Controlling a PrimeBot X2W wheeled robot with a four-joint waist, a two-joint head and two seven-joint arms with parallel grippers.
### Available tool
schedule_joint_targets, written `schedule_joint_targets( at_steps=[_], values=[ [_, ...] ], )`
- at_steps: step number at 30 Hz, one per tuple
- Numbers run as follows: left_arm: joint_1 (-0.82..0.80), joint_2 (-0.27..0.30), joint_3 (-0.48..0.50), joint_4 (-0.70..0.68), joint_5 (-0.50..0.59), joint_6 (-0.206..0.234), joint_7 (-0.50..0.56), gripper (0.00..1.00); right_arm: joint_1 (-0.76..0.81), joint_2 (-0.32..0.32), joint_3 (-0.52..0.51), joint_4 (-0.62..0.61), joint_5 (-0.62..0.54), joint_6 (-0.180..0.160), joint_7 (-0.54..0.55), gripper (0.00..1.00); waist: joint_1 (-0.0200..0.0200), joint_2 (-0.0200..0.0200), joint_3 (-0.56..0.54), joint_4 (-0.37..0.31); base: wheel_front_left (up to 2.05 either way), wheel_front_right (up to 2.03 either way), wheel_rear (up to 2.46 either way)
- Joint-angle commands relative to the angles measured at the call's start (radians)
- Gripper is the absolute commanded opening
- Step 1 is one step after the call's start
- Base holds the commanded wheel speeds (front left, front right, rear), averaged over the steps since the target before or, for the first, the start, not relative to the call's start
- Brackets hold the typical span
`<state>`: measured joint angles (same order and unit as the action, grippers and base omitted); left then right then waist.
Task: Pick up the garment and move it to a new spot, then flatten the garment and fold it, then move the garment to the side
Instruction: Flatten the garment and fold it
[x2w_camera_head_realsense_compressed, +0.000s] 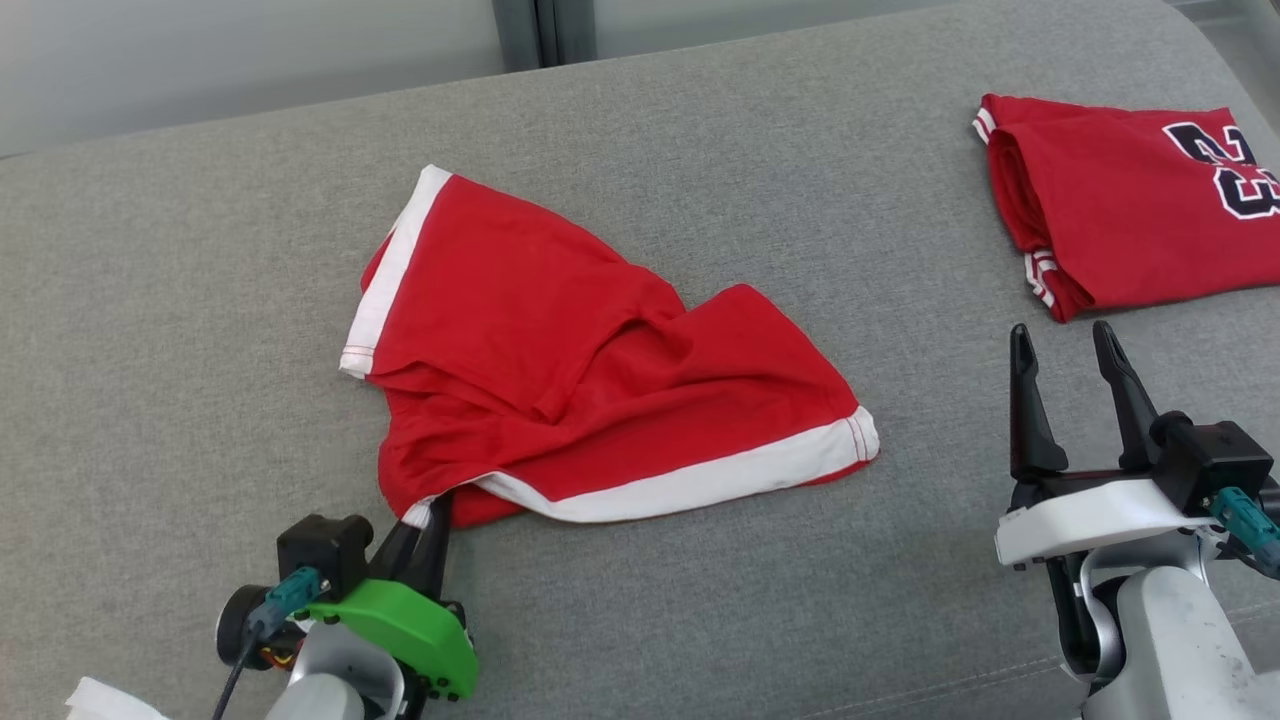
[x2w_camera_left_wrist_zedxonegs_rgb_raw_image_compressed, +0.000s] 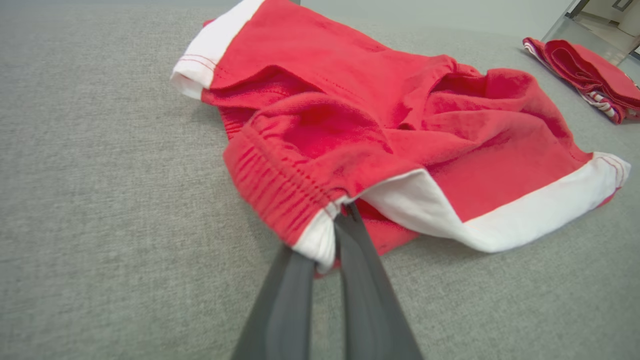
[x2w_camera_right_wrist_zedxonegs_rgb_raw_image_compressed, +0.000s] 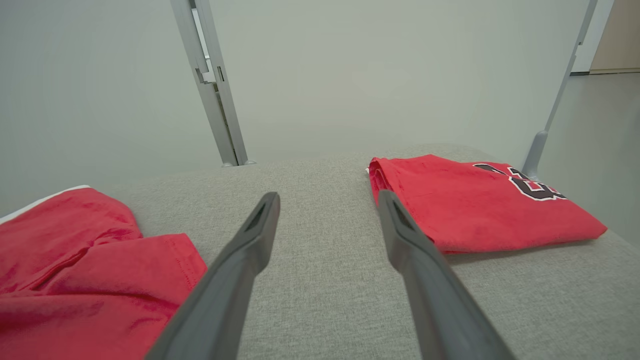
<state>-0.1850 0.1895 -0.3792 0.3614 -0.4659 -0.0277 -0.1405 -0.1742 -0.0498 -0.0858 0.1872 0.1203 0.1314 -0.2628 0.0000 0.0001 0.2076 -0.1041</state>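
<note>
Grey cushion (x2w_camera_head_realsense_compressed: 180, 330) carries the red shorts (x2w_camera_head_realsense_compressed: 590, 370) at its middle, their long axis running far-left to near-right. Our left gripper (x2w_camera_head_realsense_compressed: 428, 515) pinches their near-left corner. Our right gripper (x2w_camera_head_realsense_compressed: 1072, 350), spread and empty, waits well right of the hem, so we judge the lift is the left arm's.

The left gripper (x2w_camera_head_realsense_compressed: 432, 512) is pinched tight on the garment (x2w_camera_head_realsense_compressed: 560, 340) edge; the right gripper (x2w_camera_head_realsense_compressed: 1060, 335) hovers, fingers wide apart.

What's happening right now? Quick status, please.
Left claw shut on shorts, at waistband corner; shorts crumpled. Right claw open, idle. Folded jersey off right, not in the way.
</note>
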Motion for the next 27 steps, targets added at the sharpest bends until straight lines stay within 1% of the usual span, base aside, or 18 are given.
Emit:
schedule_joint_targets(
  at_steps=[1,5,8,12,16,17,18,19,23,27],
  values=[
    [0.026,0.028,0.008,-0.028,-0.003,0.001,0.011,0.0,0.0,-0.002,-0.003,-0.001,0.005,-0.002,-0.003,1.0,0.0,-0.0001,0.0,0.008,0.0,0.0,0.0],
    [0.091,0.081,0.018,-0.12,-0.021,0.008,0.075,0.0,0.003,-0.002,-0.002,0.0,0.009,-0.002,-0.003,1.0,0.0,-0.0001,-0.003,0.026,0.0,0.0,0.0],
    [0.123,0.11,0.028,-0.147,-0.045,0.015,0.133,0.0,0.002,-0.002,0.004,0.005,0.012,-0.002,-0.003,1.0,0.0,-0.0001,-0.006,0.037,0.0,0.0,0.0],
    [0.125,0.109,0.032,-0.112,-0.063,0.024,0.17,0.0,-0.005,-0.002,0.015,0.013,0.016,-0.002,-0.003,1.0,0.0,-0.0001,-0.013,0.043,0.0,0.0,0.0],
    [0.091,0.091,0.035,-0.065,-0.061,0.038,0.152,0.0,-0.002,-0.002,0.019,0.017,0.014,-0.002,-0.003,1.0,0.0,-0.0001,-0.023,0.045,0.0,0.0,0.0],
    [0.082,0.087,0.034,-0.052,-0.054,0.042,0.143,0.11,0.001,-0.002,0.019,0.018,0.012,-0.002,-0.003,1.0,0.0,-0.0001,-0.026,0.046,0.0,0.0,0.0],
    [0.076,0.081,0.035,-0.042,-0.052,0.048,0.133,0.47,0.004,-0.002,0.018,0.019,0.01,-0.002,-0.003,1.0,0.0,-0.0001,-0.03,0.047,0.0,0.0,0.0],
    [0.07,0.073,0.034,-0.028,-0.049,0.05,0.124,1.0,0.008,-0.002,0.017,0.02,0.008,-0.002,-0.003,1.0,0.0,-0.0001,-0.034,0.048,0.0,0.0,0.0],
    [0.049,0.05,0.027,0.013,-0.041,0.057,0.083,1.0,0.016,-0.002,0.022,0.022,0.006,-0.002,-0.003,1.0,0.0,-0.0001,-0.049,0.051,0.0,0.0,0.0],
    [0.068,0.049,0.029,0.02,-0.045,0.058,0.052,1.0,0.026,-0.002,0.022,0.024,0.007,-0.002,-0.003,1.0,0.0,-0.0001,-0.062,0.06,0.0,0.0,0.0]
  ],
)
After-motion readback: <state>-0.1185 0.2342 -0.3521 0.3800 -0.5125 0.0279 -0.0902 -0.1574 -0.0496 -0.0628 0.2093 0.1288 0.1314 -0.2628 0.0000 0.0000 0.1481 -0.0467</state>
